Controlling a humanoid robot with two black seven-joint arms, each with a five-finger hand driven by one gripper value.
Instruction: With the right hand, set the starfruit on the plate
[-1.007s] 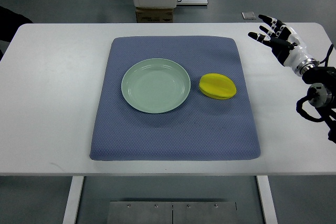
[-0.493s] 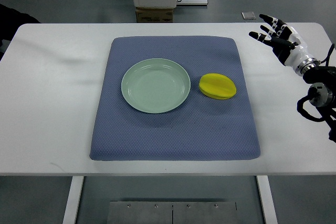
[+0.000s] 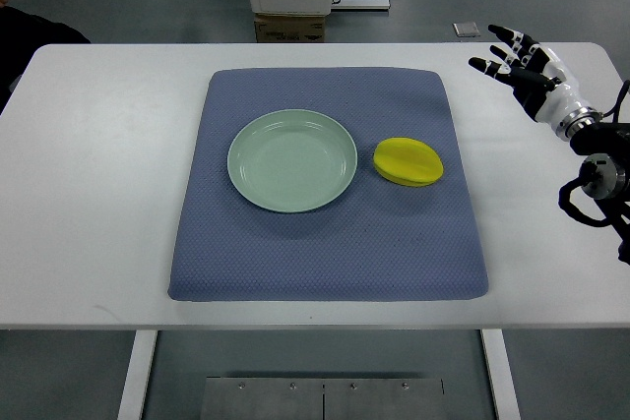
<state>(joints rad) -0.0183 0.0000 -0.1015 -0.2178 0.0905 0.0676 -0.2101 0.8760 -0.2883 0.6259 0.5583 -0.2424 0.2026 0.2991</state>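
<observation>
A yellow starfruit (image 3: 409, 161) lies on the blue mat (image 3: 325, 233), just right of the pale green plate (image 3: 292, 160) and not touching it. The plate holds nothing. My right hand (image 3: 515, 59) hovers over the white table at the far right, well up and to the right of the starfruit, with its fingers spread and nothing in them. The left arm does not show.
The mat covers the middle of the white table (image 3: 89, 194). A cardboard box (image 3: 289, 27) and a white cabinet stand on the floor beyond the far edge. A person's dark sleeve (image 3: 30, 41) shows at the top left corner.
My right hand has drifted very slightly to the right. The dark sleeve at the top left has shifted. The starfruit and plate stay put.
</observation>
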